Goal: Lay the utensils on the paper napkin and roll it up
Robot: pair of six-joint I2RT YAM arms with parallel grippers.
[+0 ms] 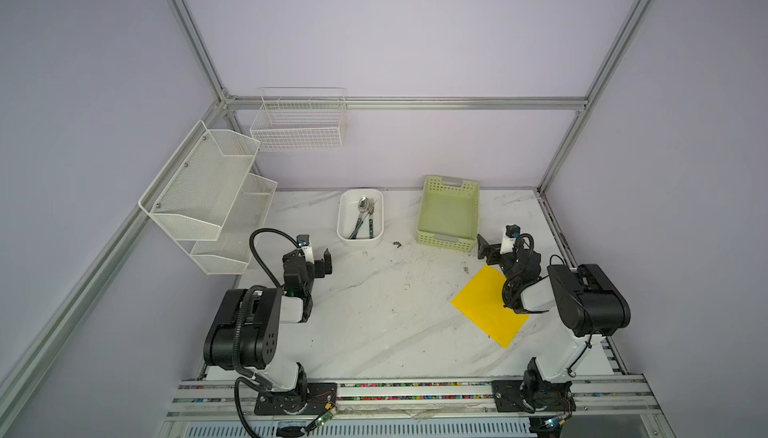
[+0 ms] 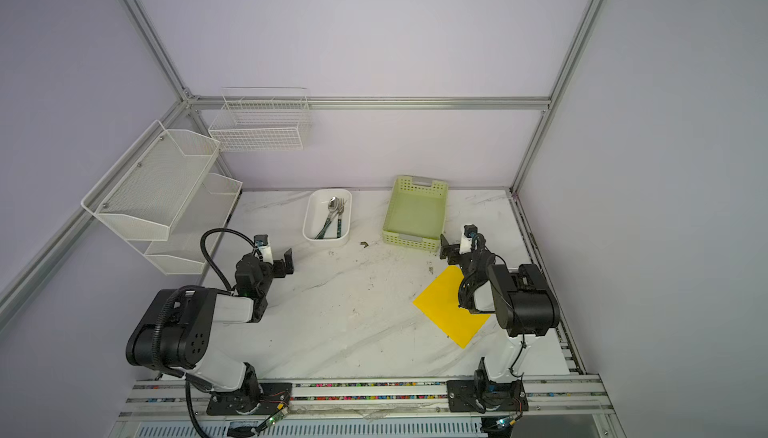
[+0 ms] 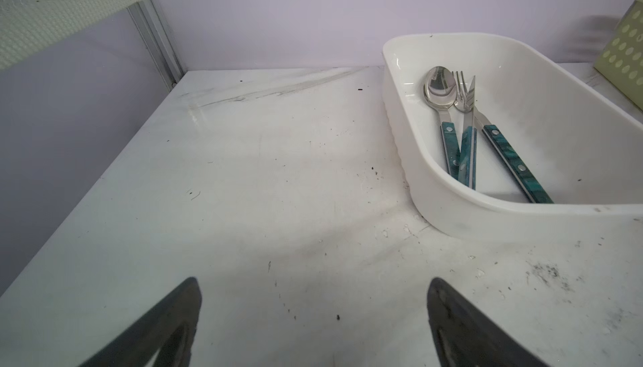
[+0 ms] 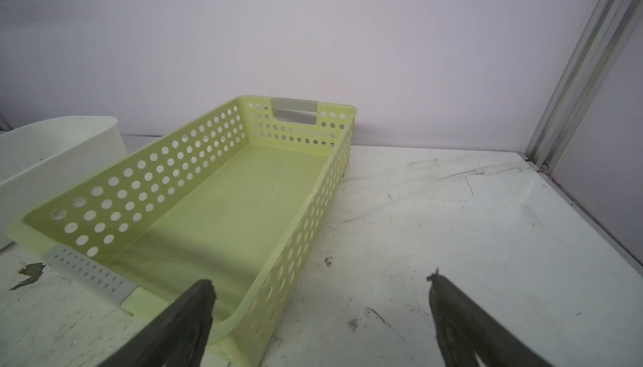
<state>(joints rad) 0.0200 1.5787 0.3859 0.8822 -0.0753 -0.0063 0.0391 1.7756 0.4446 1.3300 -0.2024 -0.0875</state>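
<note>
White mesh shelf [image 1: 199, 191] on the left wall, wire basket [image 1: 297, 124] on the back wall. Left gripper [image 1: 318, 259] is over bare table [image 1: 374, 311], jaws spread wide, nothing between them; the wrist view shows the same [image 3: 313, 288], both fingertips apart above the marble top.

White tub [image 1: 360, 242] sits at back centre and the utensils [image 1: 365, 218] lie inside it: spoon, fork and knife bunched together, teal handles toward the front wall [image 3: 466, 132].

Green basket [image 1: 446, 243] is right of the tub, with a gap between them. Right gripper [image 1: 488, 251] is just at the basket's near end, jaws spread, holding nothing [image 4: 320, 281].

Paper napkin [image 1: 482, 307] lies flat on the table, turned diamond-wise, right of centre and in front of the basket, its right part hidden under the right arm. No utensil on it.
</note>
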